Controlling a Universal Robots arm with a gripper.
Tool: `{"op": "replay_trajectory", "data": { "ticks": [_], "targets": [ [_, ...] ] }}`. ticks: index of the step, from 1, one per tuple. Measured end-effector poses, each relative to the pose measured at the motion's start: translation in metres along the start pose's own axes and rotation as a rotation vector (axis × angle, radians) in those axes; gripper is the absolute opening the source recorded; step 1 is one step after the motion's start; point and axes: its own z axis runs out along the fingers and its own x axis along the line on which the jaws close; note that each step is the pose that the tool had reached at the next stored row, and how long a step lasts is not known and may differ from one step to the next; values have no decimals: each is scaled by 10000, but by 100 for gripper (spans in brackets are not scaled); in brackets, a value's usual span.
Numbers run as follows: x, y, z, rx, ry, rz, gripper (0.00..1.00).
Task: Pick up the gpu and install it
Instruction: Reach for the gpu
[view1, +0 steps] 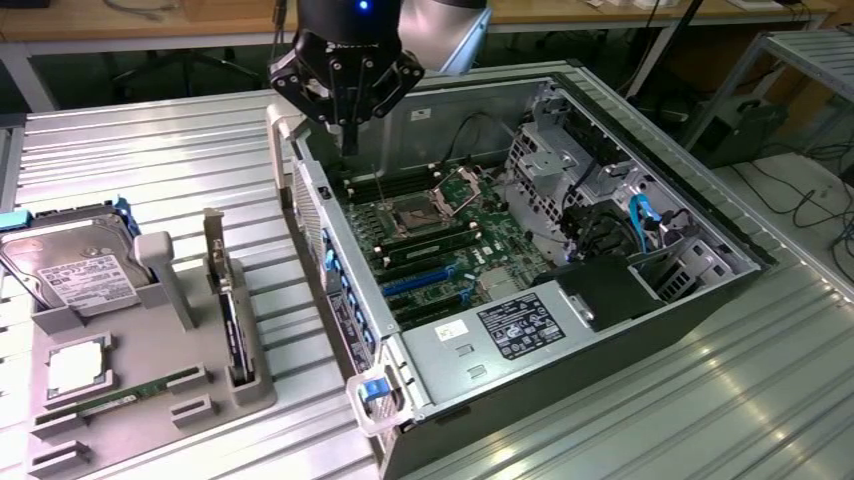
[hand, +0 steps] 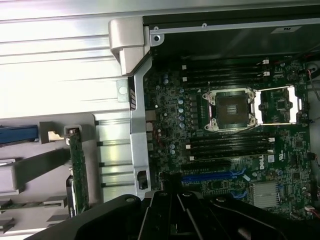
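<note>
Ribbed metal bench (view1: 160, 150): the gripper (view1: 350, 140), closed and empty, is hovering at top centre over the open computer case (view1: 310, 210). Descending here risks striking the motherboard (view1: 454, 240). The gpu (view1: 230, 310) is standing in its grey holder (view1: 160, 330) at the exterior view's lower left.

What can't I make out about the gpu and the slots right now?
- gpu, exterior view: edge-on, its faces unseen; lower edge hidden in the gray holder.
- gpu, wrist view: one end covered by the gripper.
- Blue slots, wrist view: partly covered by the gripper; contacts too small to see.
</note>
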Motion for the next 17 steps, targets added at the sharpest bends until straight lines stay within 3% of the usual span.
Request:
{"op": "replay_trajectory", "data": {
  "ticks": [17],
  "targets": [
    [168, -21, -5, 1, 0, -1, 11]
  ]
}}
